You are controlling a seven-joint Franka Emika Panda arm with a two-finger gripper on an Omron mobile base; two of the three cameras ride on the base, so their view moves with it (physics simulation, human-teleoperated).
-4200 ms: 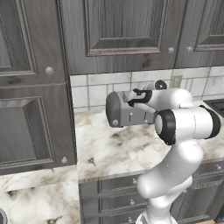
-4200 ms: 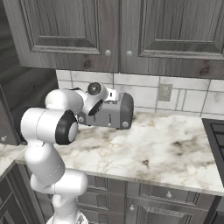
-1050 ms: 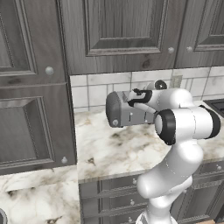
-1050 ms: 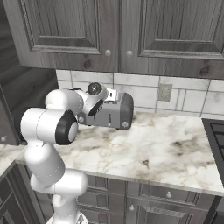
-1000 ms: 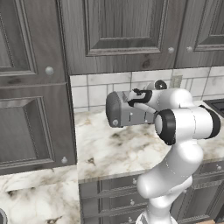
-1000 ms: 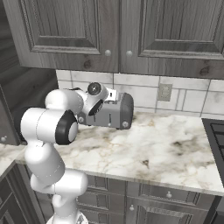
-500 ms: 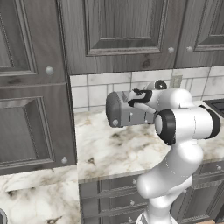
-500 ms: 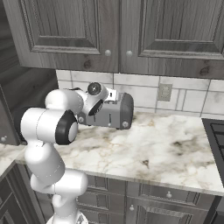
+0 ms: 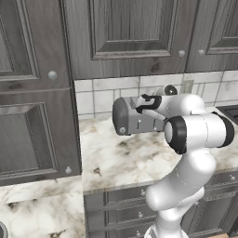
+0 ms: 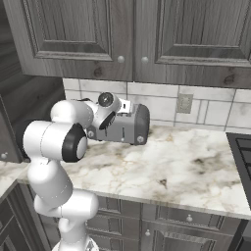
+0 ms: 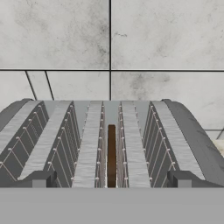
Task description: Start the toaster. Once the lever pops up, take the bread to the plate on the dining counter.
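Toaster: the toaster (image 9: 135, 118) sits at the back of the marble desk (image 9: 125, 160), centre of the left base view, close to the tiled wall (image 9: 100, 95); in the right base view it is left of centre (image 10: 125, 125).
Edges: the desk's front edge runs across the lower half of both base views, with drawers (image 10: 162, 230) beneath; cabinets (image 10: 127, 34) hang over the toaster in the upper part of each frame.
Open room: bare marble spreads in front of the toaster and out toward the right of the right base view, up to a dark stove edge (image 10: 241, 152).
Right base view alone: a wall outlet (image 10: 185, 103) right of the toaster.
Hand view alone: looking along the toaster's top, the bread (image 11: 111, 155) stands as a thin brown edge in the middle slot, low centre of frame.
Pincer: the pincer (image 11: 111, 179) is spread wide, a dark fingertip (image 11: 41, 178) at lower left, the other at lower right, over the toaster's top with the bread's slot between them; it pinches nothing, and I cannot tell whether the tips touch the metal.
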